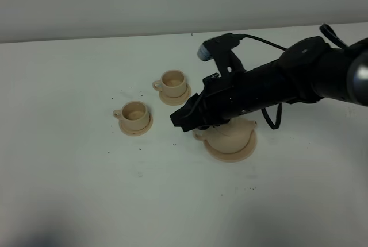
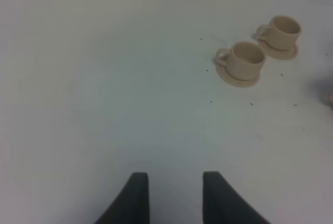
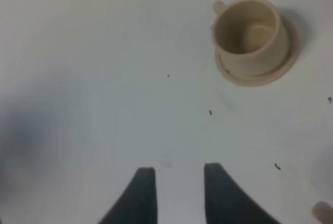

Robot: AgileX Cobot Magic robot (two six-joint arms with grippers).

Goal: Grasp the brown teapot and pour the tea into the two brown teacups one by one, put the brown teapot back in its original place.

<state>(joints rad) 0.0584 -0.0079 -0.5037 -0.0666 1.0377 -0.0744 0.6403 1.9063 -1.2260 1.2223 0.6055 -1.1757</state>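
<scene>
Right pincer [image 1: 179,120]: jaws part-way apart, empty. The right wrist view shows only bare table [image 1: 69,172] through the gap between the dark fingers [image 3: 143,193].

Brown teapot [image 1: 231,136]: right of centre, sitting on the wide saucer [image 1: 230,156], directly under the right arm [image 1: 270,80]. The pincer tip is just past the pot on its left, over open table between the pot and the near-left cup [image 1: 135,112]. So the pot lies behind the fingertips, to their right, and not between the jaws. The arm hides the top of the pot, so I cannot tell whether arm and pot are touching.

Visible part of the teapot: squat rounded lower body in light tan, smooth matte ceramic. A short stub sticks out on its left; cannot tell if it is spout or handle. The lid is hidden.

Wide saucer: flat round disc, same tan, wider than the pot.

Cups: near-left cup and far cup [image 1: 173,80] are small, same tan ceramic, upright, with loop handles pointing left. Each sits on its own small saucer [image 1: 145,128]. They stand apart from each other, left of the pincer.

Left pincer [image 2: 176,198]: jaws apart, empty, over bare table, both cups well ahead of it.

Table: white, smooth, with a few dark specks [image 1: 173,143].
</scene>
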